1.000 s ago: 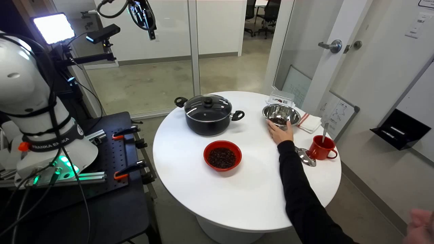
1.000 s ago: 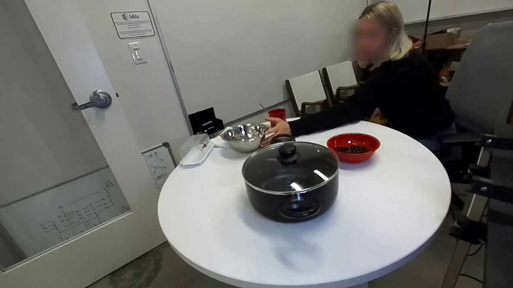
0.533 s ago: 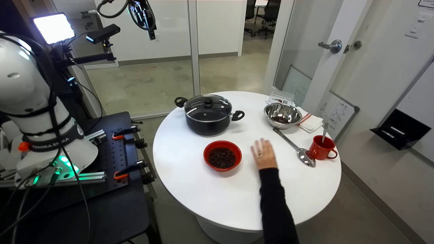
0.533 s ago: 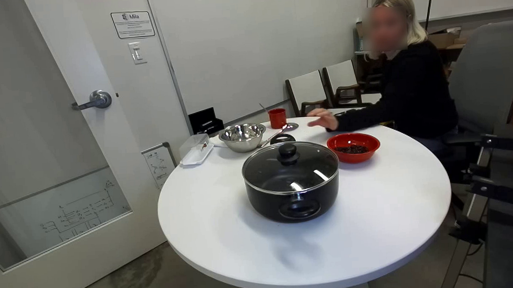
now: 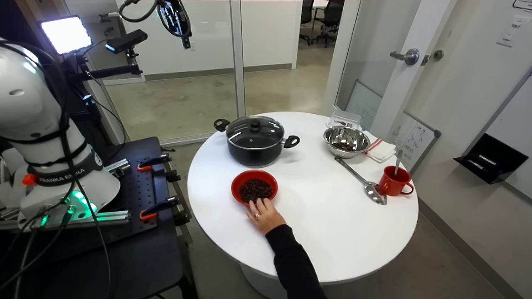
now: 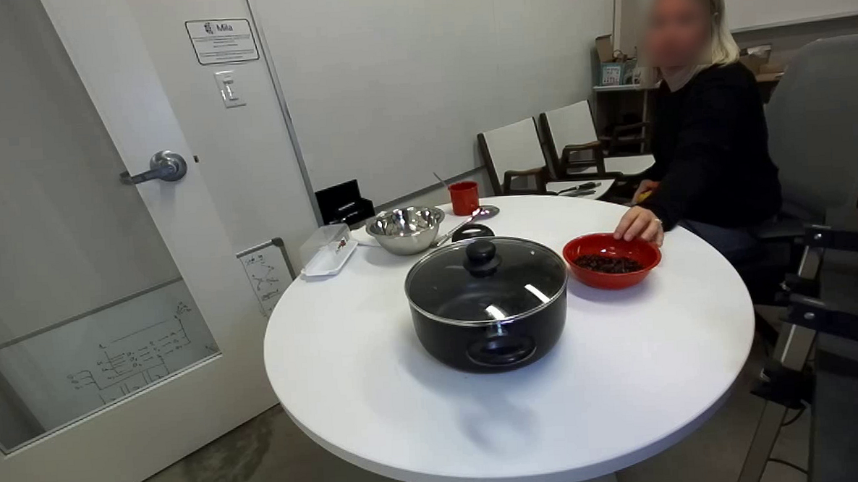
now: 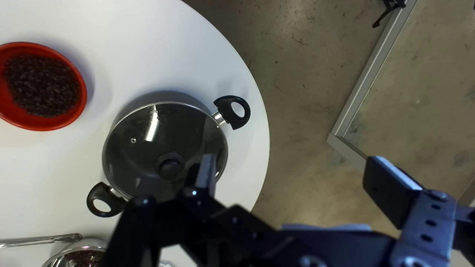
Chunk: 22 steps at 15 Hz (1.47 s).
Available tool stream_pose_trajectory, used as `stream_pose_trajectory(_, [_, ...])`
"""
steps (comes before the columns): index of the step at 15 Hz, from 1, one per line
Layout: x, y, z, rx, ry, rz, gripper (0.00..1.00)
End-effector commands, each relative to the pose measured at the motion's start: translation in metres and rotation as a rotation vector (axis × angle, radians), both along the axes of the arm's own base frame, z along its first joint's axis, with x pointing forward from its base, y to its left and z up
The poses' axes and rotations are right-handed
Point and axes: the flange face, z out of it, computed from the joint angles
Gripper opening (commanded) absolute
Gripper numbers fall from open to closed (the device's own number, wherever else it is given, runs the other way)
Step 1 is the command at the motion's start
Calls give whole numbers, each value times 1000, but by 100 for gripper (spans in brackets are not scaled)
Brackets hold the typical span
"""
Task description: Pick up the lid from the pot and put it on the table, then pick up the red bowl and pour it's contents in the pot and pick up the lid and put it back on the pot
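Hand (image 5: pixel 266 218) of a person (image 6: pixel 717 134) at rim of red bowl (image 5: pixel 235 187), touching and covering part of its edge in both exterior views. Long metal spoon (image 5: pixel 356 175) lying between steel bowl (image 5: pixel 353 154) and red mug (image 5: pixel 387 182); striped cloth (image 5: pixel 384 150) just beside steel bowl. Pot (image 5: pixel 254 157) on table (image 5: pixel 316 241), glass lid (image 5: pixel 249 133) seated on top. Red bowl, near pot: dark bean-like pieces (image 5: pixel 254 189). Steel bowl: small dark pieces (image 5: pixel 345 146). Red mug: utensil handle (image 5: pixel 399 160) sticking up. Gripper (image 7: pixel 297 181) spread wide, overlapping pot and floor (image 7: pixel 304 122) in wrist view.
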Motion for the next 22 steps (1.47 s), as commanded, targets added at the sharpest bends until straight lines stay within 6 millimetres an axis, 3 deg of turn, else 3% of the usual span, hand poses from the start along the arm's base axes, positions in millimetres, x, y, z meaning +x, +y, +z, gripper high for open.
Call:
stream_pose_trajectory(1, [0, 0, 1, 0, 1, 0, 100])
stream_pose_trajectory(12, [4, 2, 4, -1, -30, -13, 100])
stream_pose_trajectory(19, [77, 64, -10, -322, -89, 48, 100])
stream_pose_trajectory(22, [109, 81, -17, -418, -99, 75, 100])
